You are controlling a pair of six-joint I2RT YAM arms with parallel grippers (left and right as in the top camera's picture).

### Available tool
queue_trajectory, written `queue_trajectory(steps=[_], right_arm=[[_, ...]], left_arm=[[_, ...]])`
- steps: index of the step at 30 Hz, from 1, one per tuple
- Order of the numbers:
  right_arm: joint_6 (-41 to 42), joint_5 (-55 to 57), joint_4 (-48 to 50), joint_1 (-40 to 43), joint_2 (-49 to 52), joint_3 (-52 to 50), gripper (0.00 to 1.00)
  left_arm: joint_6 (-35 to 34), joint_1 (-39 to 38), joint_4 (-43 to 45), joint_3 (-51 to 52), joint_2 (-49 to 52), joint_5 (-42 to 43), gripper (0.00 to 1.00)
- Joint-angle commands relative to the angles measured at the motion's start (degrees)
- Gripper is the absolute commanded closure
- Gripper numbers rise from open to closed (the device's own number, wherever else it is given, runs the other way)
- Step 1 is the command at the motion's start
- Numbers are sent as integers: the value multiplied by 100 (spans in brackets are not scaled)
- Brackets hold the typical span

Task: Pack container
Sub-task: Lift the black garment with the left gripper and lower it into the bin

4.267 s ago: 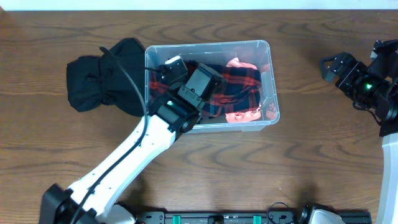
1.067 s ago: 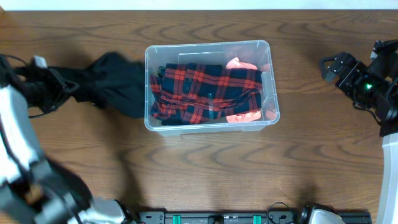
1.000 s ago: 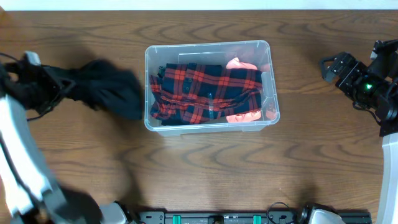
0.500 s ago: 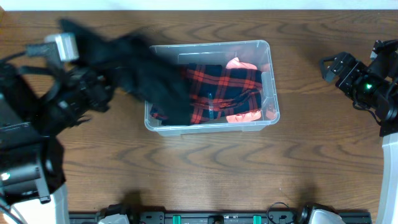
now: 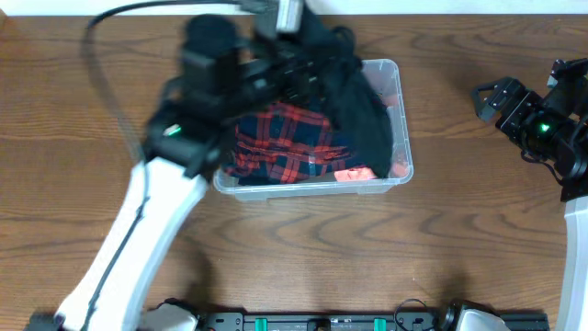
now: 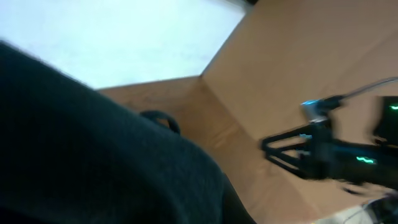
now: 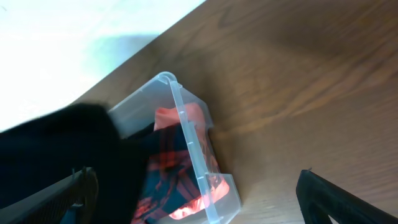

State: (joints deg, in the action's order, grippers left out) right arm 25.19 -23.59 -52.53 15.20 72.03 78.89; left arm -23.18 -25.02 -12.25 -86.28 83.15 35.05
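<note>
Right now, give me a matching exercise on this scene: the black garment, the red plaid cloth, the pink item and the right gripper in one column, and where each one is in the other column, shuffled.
Things:
1. black garment
2. red plaid cloth
3. pink item
4. right gripper

Places:
A. lying inside the container, across its middle
B. off to the right, open, well apart from the container
C. carried by the left arm, over the container's far right part
D. inside the container, at its right end

Pairs: 1-C, 2-A, 3-D, 4-B.
</note>
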Motion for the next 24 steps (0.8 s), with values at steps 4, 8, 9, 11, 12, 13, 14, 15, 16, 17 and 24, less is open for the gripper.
queue_trajectory(steps=[4, 8, 9, 11, 12, 13, 14, 15, 16, 17, 24], right_arm=[[4, -20, -2, 37, 24, -4, 1], [4, -20, -2, 37, 24, -4, 1], [4, -20, -2, 37, 24, -4, 1], [4, -20, -2, 37, 24, -4, 1], [4, -20, -2, 37, 24, -4, 1], [4, -20, -2, 37, 24, -4, 1], [4, -20, -2, 37, 24, -4, 1], [4, -20, -2, 37, 24, -4, 1], [4, -20, -2, 37, 24, -4, 1], [4, -20, 0, 37, 24, -4, 1], [4, -20, -4, 37, 24, -4, 1]], left_arm=[[-35, -664, 496, -181, 645, -1246, 94], [219, -898, 109, -181, 881, -1681, 94], [258, -944, -46, -181, 920, -1755, 94], [256, -1019, -413, -181, 973, -1908, 94], [256, -1056, -623, -181, 977, -1982, 94], [251, -1086, -857, -181, 977, -2085, 94], [240, -1126, -1088, -181, 970, -2210, 94], [203, -1161, -1314, -181, 951, -2306, 94], [203, -1193, -1510, -181, 931, -2369, 94], [146, -1244, -1742, -181, 914, -2476, 94], [-214, -1510, -3423, -175, 894, -3449, 90]])
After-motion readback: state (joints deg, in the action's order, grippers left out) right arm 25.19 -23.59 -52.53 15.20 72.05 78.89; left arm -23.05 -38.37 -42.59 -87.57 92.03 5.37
